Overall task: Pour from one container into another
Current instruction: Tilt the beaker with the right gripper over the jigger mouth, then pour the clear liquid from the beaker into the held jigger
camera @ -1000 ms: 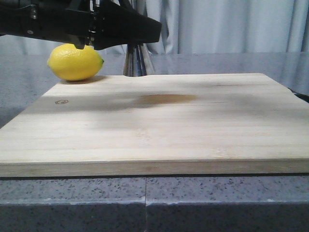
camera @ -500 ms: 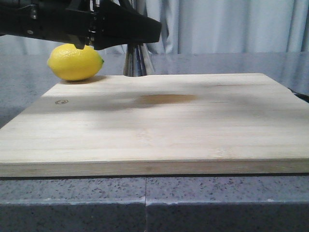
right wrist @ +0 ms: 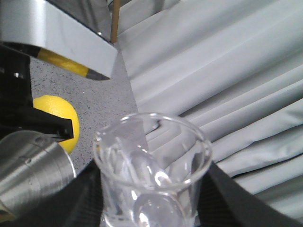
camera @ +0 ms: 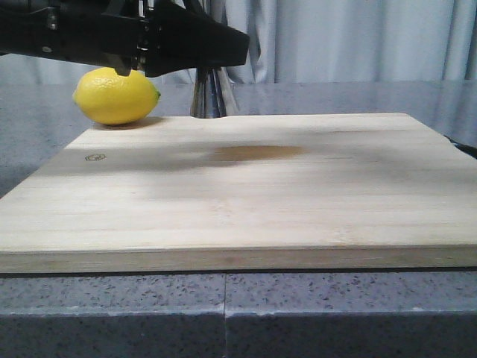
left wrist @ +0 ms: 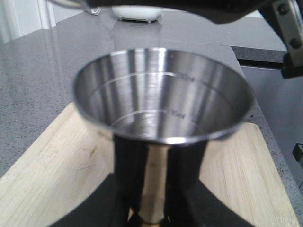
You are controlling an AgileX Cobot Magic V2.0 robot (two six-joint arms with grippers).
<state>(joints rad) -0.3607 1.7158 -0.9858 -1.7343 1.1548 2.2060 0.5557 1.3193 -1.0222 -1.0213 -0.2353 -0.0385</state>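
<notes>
Movement since earlier frame: none that I can find; lemon, board and my left arm sit where they did a second ago.
Left gripper [left wrist: 147,208]: my dark fingers [left wrist: 128,161] are pressed against both sides of the jigger's stem, pinching it upright.
Jigger [left wrist: 161,97]: shiny brushed steel, conical bowl filling the centre of the left wrist frame, engraved measure lines inside, a hint of gold at the waist on the bottom edge. Only its lower flare shows in the front view, upper centre, behind the board.
Right gripper [right wrist: 149,210]: blurred dark fingers flank the beaker's base, clamped on it.
Beaker [right wrist: 151,175]: clear glass, round rim, lower centre of the right wrist frame, tilted; contents cannot be told.
Lemon [camera: 116,95]: smooth yellow, upper left, at the board's far corner.
Cutting board [camera: 246,194]: pale wood, straight grain, one brownish stain near centre.
Countertop [camera: 223,313]: grey speckled stone.
</notes>
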